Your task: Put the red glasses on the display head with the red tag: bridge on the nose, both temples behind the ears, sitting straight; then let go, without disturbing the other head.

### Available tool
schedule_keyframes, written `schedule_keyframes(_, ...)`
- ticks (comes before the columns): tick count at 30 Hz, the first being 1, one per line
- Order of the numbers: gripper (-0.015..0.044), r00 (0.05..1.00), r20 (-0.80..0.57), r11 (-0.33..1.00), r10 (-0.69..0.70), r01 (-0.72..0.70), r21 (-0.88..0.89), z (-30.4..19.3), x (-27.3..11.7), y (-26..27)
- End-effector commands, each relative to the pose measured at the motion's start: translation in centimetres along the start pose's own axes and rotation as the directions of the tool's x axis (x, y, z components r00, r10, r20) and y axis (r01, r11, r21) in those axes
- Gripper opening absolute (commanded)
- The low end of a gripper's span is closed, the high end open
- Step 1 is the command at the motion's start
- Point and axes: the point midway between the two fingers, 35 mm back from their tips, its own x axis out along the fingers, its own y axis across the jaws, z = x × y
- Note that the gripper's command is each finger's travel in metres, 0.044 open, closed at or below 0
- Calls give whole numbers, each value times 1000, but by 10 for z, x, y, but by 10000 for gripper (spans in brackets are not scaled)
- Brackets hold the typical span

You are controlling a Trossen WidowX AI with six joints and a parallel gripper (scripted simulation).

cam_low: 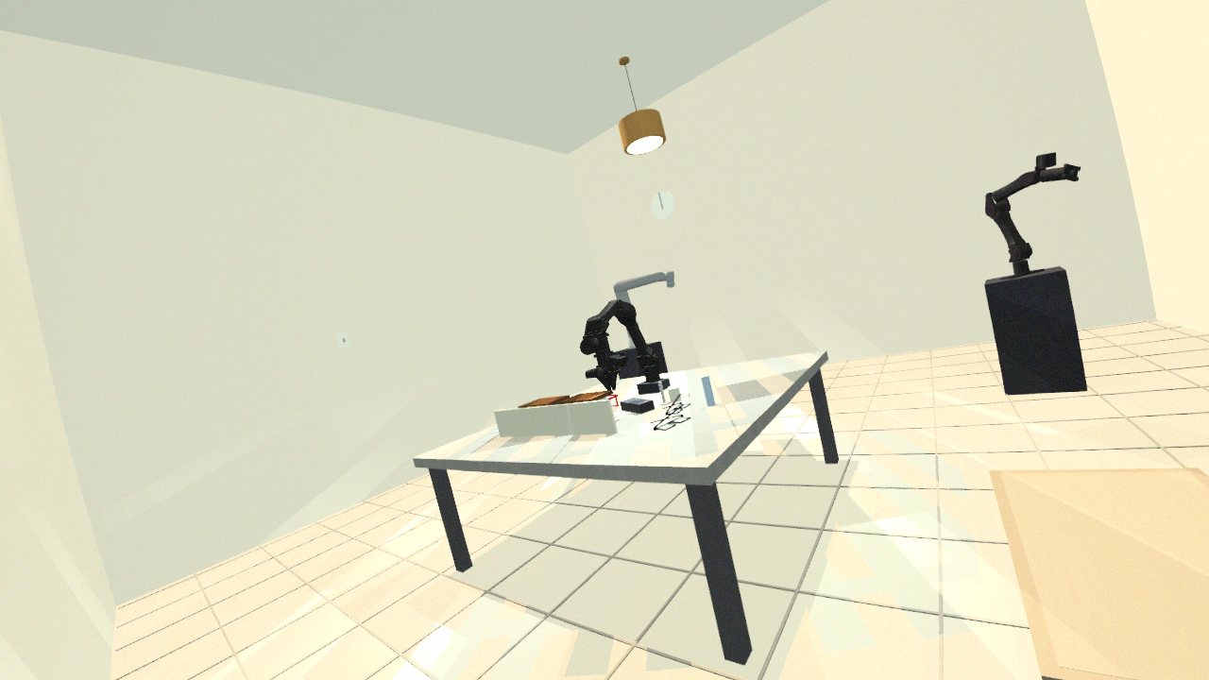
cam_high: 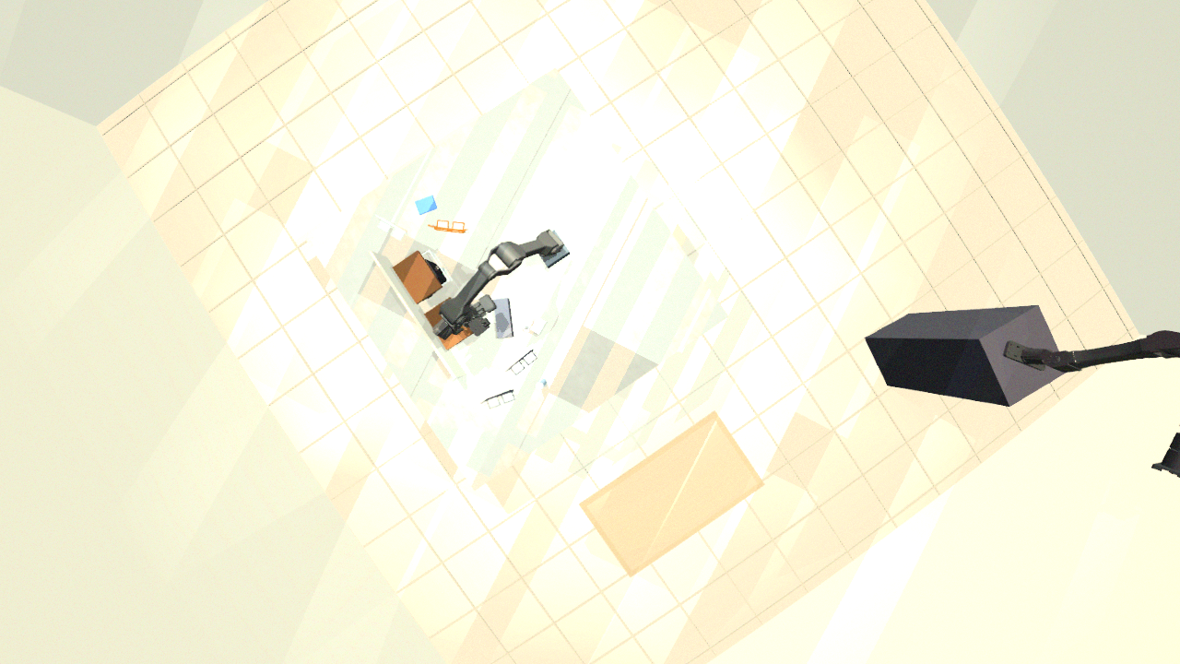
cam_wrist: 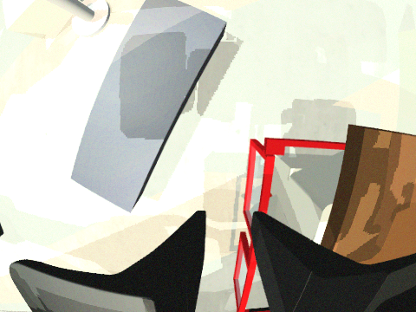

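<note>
The red glasses (cam_low: 615,399) (cam_wrist: 274,147) stand upright in front of the near brown-topped head (cam_low: 590,396) (cam_wrist: 377,191). One temple runs back to the side of this head. The nose, the ears and the glasses' other end are hidden or out of the wrist view. My gripper (cam_low: 611,390) (cam_wrist: 229,220) is open a little and empty. The rims lie beside the gap, close against or just behind the right finger; touching cannot be told. The other brown-topped head (cam_high: 416,277) (cam_low: 543,401) stands apart, with something black at its front. A red tag cannot be made out.
A grey-blue block (cam_high: 503,318) (cam_low: 637,405) (cam_wrist: 147,108) lies in front of the near head. A low white wall (cam_low: 549,422) runs behind the heads. Dark glasses (cam_high: 497,401) and orange glasses (cam_high: 449,230) lie on either side. A light-blue upright piece (cam_low: 708,390) stands farther off.
</note>
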Motion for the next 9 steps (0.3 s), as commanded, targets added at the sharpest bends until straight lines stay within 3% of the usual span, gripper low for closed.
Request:
schedule_keyframes(1, 107, 1000, 7, 1000, -3, 3, 2, 1, -5, 18)
schedule_keyframes(9, 107, 1000, 7, 1000, -2, 2, 2, 1, -14, 37)
